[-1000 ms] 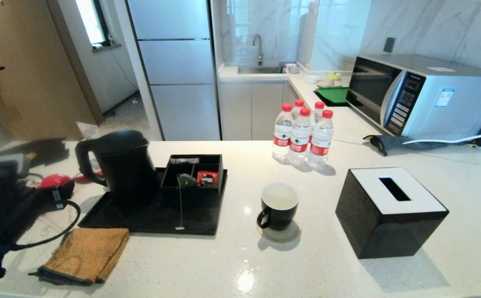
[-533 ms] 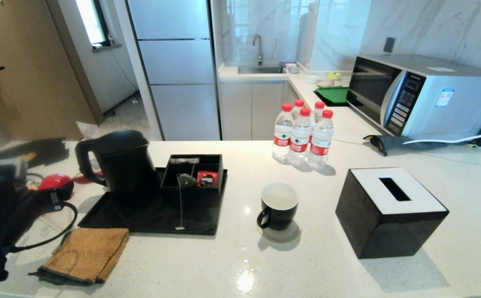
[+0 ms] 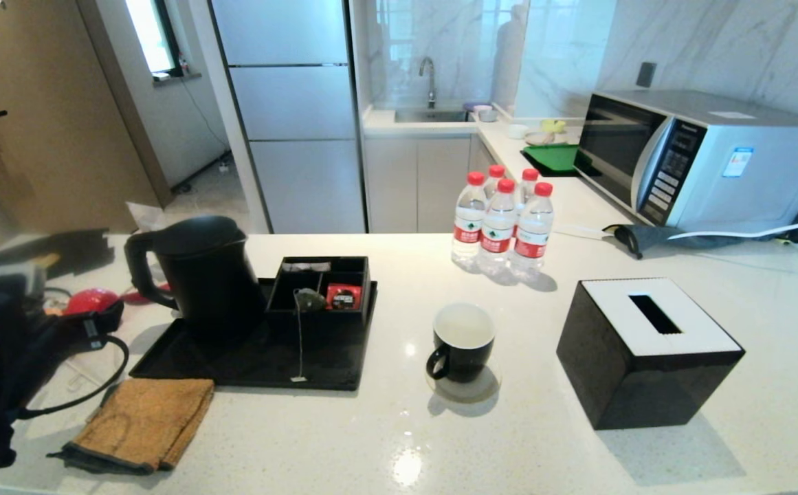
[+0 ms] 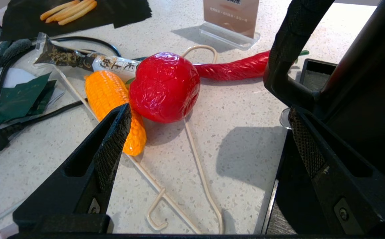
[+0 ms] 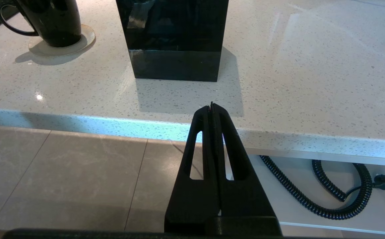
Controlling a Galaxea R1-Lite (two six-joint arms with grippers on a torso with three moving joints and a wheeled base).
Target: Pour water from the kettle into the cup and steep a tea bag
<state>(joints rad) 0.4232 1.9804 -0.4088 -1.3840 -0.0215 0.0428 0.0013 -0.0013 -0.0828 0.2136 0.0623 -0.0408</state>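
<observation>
While the kettle (image 3: 196, 275) is sitting on the black tray (image 3: 261, 361) at middle left, the left gripper (image 4: 209, 132) is waiting spread wide beside its handle, but that loop is not between its fingers, with the right gripper (image 5: 211, 108) pressed together below the counter edge.

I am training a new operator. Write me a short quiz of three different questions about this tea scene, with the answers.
1. True or false: the kettle stands on the black tray.
2. Which gripper is open? A) left gripper B) right gripper
3. Fill in: the tea bag lies in the ______, its string hanging over the front onto the tray.

Key
1. True.
2. A. Its fingers are spread wide beside the kettle handle; the right gripper is shut, below the counter edge.
3. Organiser box, beside the red sachet; it is not yet in the cup.
</observation>
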